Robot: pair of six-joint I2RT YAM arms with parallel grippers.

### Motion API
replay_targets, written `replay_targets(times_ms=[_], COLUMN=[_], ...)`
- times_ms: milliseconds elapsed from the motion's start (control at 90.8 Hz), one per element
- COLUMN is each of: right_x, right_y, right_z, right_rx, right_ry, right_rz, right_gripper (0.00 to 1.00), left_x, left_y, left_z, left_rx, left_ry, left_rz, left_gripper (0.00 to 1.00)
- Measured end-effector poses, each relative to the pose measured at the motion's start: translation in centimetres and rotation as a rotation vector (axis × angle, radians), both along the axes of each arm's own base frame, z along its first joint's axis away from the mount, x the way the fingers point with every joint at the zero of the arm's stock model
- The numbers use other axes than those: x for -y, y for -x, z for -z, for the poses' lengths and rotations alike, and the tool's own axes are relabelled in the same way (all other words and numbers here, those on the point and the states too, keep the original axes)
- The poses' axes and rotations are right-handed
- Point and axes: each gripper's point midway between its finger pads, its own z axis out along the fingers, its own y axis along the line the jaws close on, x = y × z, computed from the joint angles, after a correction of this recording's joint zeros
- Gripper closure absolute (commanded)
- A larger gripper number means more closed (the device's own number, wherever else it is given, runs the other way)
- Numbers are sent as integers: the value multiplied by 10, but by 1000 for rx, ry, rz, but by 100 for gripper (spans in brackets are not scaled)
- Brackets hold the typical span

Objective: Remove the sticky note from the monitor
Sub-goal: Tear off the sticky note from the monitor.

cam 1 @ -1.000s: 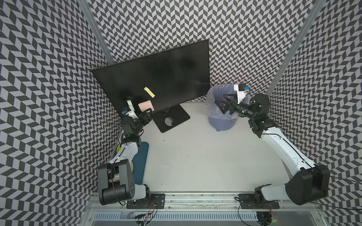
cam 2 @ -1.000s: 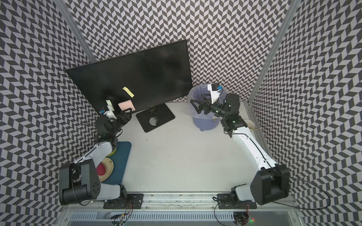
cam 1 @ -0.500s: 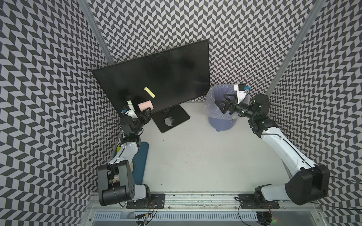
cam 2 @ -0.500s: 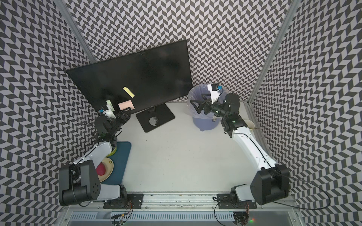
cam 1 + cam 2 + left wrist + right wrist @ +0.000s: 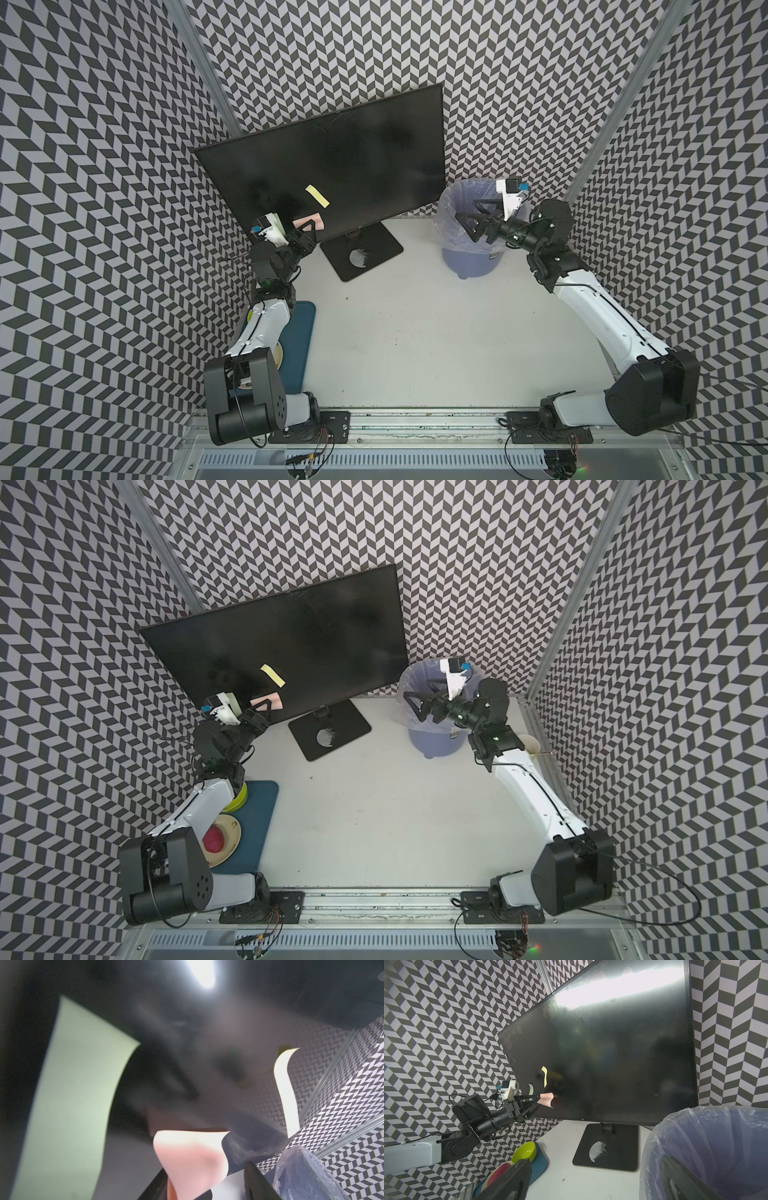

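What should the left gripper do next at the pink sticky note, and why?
Probably close fully on the pink sticky note. The left gripper straddles the note's curled free edge at the monitor, and a gap shows beside one finger, so pulling away now would likely slip off.

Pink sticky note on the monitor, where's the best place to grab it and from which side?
Pinch the pink sticky note by its free edge, which curls away from the monitor; the other edge looks stuck to the glass. Come from in front, on the left gripper side, one finger on each face.
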Motion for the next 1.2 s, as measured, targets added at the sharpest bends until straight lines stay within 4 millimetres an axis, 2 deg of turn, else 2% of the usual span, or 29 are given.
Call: replay_targets(times_ms=[286, 540, 815, 1091, 1201], right_x=[0, 0, 0, -2, -7], right_y=[0, 0, 0, 1, 4], right_z=[5, 6, 6, 18, 20], right_rx=[-10, -11, -12, -37, -41], right_ry=[2, 3, 3, 2, -2], right_rz=[0, 0, 0, -9, -23], right_gripper=[1, 1, 1, 1, 1], left_x=[3, 5, 7, 26, 32], left_y=[-7, -8, -6, 14, 25], left_z=[17, 18, 14, -18, -22], left_rx=[-47, -51, -45, 25, 37], left_ry=[21, 24, 25, 13, 13], left_rz=[14, 21, 26, 69, 81], left_gripper=[76, 100, 100, 100, 100])
